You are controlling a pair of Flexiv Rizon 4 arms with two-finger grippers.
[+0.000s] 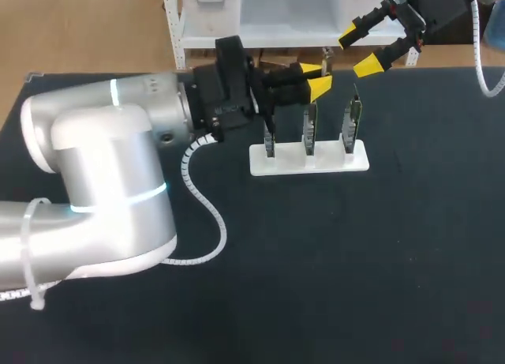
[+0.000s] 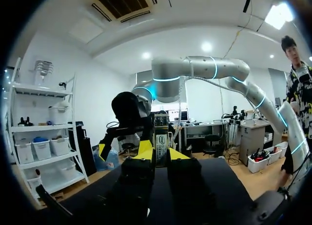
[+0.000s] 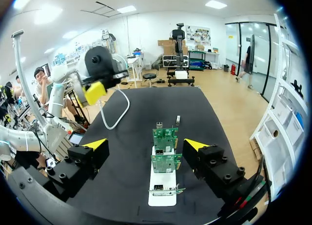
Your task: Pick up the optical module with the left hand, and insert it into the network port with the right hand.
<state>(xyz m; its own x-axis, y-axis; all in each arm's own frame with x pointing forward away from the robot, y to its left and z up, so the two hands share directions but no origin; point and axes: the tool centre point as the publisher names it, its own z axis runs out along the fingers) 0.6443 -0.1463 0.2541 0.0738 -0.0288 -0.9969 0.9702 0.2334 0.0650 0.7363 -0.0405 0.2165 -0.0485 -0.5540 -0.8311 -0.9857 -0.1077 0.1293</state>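
My left gripper [image 1: 316, 78] is raised above the row of cards, and my right gripper [image 1: 357, 53] hangs just beyond it near the table's far edge. In the left wrist view the left gripper [image 2: 160, 154] is shut on the optical module [image 2: 161, 144], a narrow upright piece with a white label clamped between the yellow tips. The right gripper [image 3: 146, 146] stands wide open with nothing in it, above the white stand [image 3: 163, 198]. Three green network cards [image 1: 309, 125] stand upright in that stand [image 1: 260, 163]. Their ports do not show clearly.
A small grey piece [image 3: 178, 119] lies on the black table past the cards. The left arm's white cable [image 1: 207, 210] loops over the mat to the left of the stand. Bare mat [image 1: 339, 277] spreads in front of the stand.
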